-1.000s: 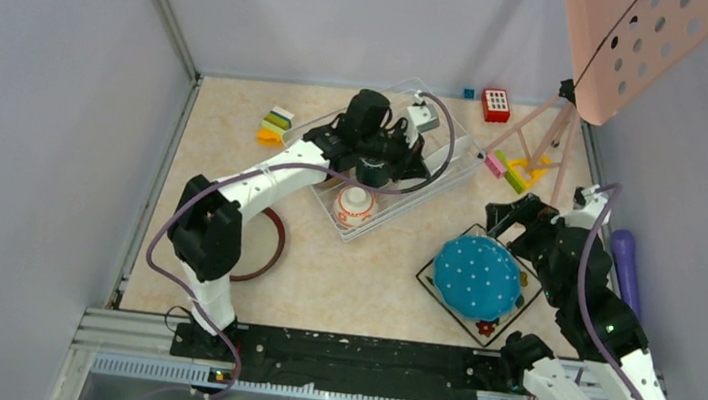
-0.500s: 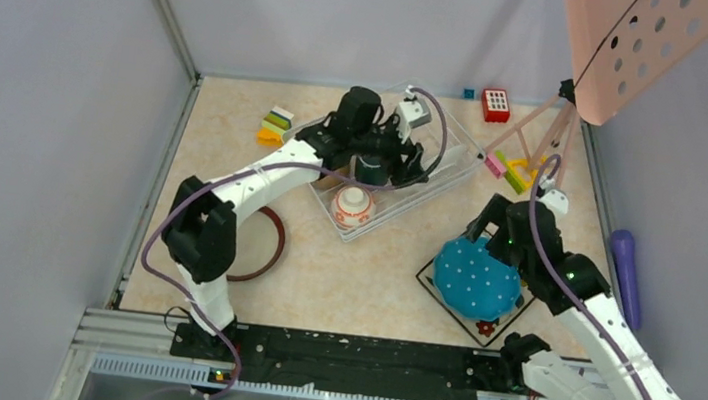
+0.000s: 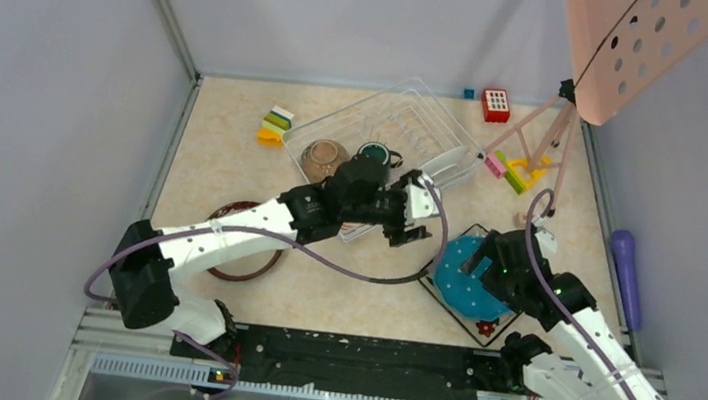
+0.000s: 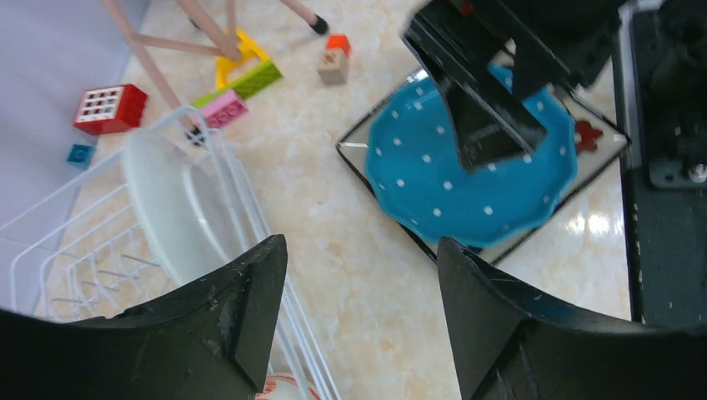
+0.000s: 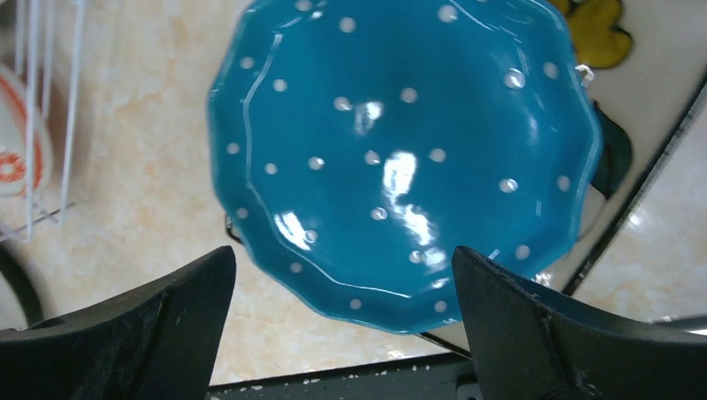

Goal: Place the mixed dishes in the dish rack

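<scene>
Near the right side of the table, we see the right gripper [image 5: 346, 258] poised over the blue white-dotted scalloped plate [image 5: 400, 158]. Its jaws are spread as wide as they go and hold nothing. In the wrist view the plate's near rim falls between the two fingertips, with the rest of the plate stretching away beyond them. We cannot tell whether the fingers touch it. The blue plate rests on the black-rimmed cream square plate [image 3: 488, 331], which lies flat on the beige marbled tabletop [image 3: 340, 289].

Just left of that stack the left gripper [image 4: 358, 250] hovers with its jaws well apart and empty. Only bare tabletop shows between them. The blue plate sits to the right of its fingers, outside the gap.

At far centre stands the large white wire dish rack [image 3: 419, 127]. We see a round brown bowl [image 3: 323, 159] and a dark green mug [image 3: 374, 152] side by side at its left end. A white plate [image 4: 162, 200] stands upright in its slots. A sliver of the small orange-and-white patterned bowl [image 5: 12, 150] shows behind the wires at its near end.

The dark red-rimmed round plate [image 3: 257, 264] lies flat at near left, partly under the left arm.
</scene>
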`<state>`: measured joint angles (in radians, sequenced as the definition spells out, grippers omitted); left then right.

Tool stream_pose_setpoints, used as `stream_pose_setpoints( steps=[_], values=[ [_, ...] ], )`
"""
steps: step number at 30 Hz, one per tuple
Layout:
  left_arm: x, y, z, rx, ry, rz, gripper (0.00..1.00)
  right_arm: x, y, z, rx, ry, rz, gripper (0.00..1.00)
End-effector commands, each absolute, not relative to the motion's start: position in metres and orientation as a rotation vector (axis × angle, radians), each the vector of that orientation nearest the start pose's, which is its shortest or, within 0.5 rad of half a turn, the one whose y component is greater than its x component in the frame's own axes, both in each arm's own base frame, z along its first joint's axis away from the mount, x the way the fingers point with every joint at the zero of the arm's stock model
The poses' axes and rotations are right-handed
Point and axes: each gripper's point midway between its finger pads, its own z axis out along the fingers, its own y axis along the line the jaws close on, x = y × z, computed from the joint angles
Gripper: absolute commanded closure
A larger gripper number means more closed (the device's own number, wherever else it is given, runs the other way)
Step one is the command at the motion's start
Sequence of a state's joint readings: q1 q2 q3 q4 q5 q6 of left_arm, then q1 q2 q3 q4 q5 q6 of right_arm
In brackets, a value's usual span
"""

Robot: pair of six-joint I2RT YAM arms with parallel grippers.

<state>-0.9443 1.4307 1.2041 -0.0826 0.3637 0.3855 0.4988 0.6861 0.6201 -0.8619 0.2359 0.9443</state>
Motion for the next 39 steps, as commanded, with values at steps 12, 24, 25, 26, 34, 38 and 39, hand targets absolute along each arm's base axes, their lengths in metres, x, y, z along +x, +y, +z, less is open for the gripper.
stream_pose_setpoints(
  steps=[12,24,25,26,34,38,39],
  values=[
    [0.155,-0.431,0.143,1.864,1.126,-0.527,0.36,0.183,0.015,0.157,0.888,2.16,-0.069,0.01],
    [0.142,-0.446,0.087,2.175,0.999,-0.313,0.42,0.189,0.02,0.176,0.928,2.057,0.072,0.01],
    [0.145,-0.448,0.086,2.176,1.006,-0.29,0.43,0.189,0.021,0.176,0.931,2.053,0.08,0.01],
    [0.146,-0.449,0.084,2.182,1.014,-0.279,0.45,0.189,0.021,0.175,0.933,2.051,0.084,0.01],
    [0.152,-0.46,0.073,2.193,1.032,-0.232,0.52,0.187,0.019,0.179,0.943,2.007,0.123,0.01],
    [0.158,-0.465,0.07,2.186,1.03,-0.214,0.61,0.186,0.017,0.182,0.95,1.993,0.131,0.01],
    [0.158,-0.466,0.069,2.189,1.031,-0.208,0.63,0.185,0.016,0.182,0.952,1.993,0.128,0.01]
  ],
)
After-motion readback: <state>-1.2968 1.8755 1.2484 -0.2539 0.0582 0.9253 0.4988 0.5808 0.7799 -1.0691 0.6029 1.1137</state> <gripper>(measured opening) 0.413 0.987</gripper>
